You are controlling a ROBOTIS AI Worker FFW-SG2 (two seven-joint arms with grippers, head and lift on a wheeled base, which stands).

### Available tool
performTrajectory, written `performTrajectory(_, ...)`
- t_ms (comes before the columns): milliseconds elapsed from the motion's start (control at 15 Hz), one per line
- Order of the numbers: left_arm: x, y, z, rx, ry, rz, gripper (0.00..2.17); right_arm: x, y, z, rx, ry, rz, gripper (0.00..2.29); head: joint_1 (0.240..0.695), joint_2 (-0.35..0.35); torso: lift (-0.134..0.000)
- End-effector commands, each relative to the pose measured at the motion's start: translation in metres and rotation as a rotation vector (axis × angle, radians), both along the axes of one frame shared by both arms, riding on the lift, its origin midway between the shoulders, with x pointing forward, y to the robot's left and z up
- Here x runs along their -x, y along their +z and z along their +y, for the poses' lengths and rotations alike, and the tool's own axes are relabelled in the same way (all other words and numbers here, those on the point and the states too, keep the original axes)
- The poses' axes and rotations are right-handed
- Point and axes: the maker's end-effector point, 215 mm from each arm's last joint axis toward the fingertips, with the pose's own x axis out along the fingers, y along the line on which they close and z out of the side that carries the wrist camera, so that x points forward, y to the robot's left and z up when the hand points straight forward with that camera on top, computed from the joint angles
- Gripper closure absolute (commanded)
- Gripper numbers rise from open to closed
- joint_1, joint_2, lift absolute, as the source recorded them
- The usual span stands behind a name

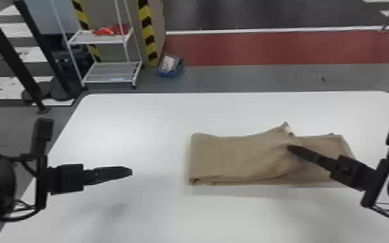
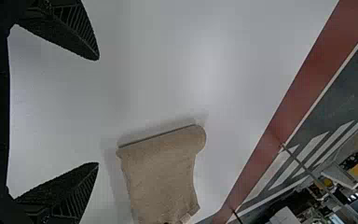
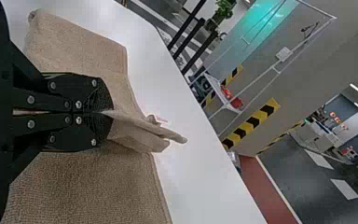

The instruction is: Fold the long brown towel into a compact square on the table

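A: Where does the brown towel lie?

B: The brown towel rests on a white table, right of centre in the head view, doubled over lengthwise in a long, low band. A smooth fold forms its left end; at right, a lower layer extends past the upper one.

A: And the right arm?

B: The right gripper, angled in from the right, grasps the upper layer near its far edge. Its wrist view shows the right gripper clenched, a pinch of cloth bunched between the fingertips and jutting out beyond them. Beside it, a corner rises to a peak bearing a pale tag. How many layers are caught in the grip is hard to tell, as the black fingers cover that spot.

A: The left?

B: The left gripper hangs over the left side of the table, well apart from the cloth. Seen from its wrist, the jaws stand wide apart with nothing between them.

A: Background?

B: Beyond the table, a white cart holds red items on its upper shelf, near a blue box on the floor.
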Motion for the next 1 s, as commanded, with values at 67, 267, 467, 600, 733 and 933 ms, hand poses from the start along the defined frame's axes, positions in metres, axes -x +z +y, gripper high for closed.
performTrajectory(67,-0.002,0.001,-0.001,0.0,0.004,0.001,0.08,0.003,0.037,0.015,-0.082,0.04,-0.052,1.33,0.695,0.082,-0.124)
performTrajectory(267,0.0,0.001,0.002,0.009,0.011,0.003,0.08,0.001,0.036,-0.047,-0.074,-0.057,-0.072,1.33,0.695,0.08,-0.124)
performTrajectory(467,0.003,-0.005,-0.002,0.008,0.005,0.016,0.08,-0.015,0.003,-0.051,-0.066,-0.075,-0.066,1.33,0.695,0.03,-0.124)
performTrajectory(600,0.003,-0.005,-0.004,0.013,0.005,0.016,0.08,-0.018,0.003,-0.048,-0.075,-0.068,-0.068,1.33,0.695,0.02,-0.124)
performTrajectory(733,0.002,-0.006,-0.002,0.009,0.011,0.018,0.08,-0.02,0.01,-0.051,-0.078,-0.061,-0.078,1.33,0.695,0.018,-0.124)
performTrajectory(933,0.003,-0.008,-0.003,0.007,0.01,0.022,0.08,-0.015,0.033,-0.053,-0.111,-0.049,-0.098,1.33,0.695,0.018,-0.124)
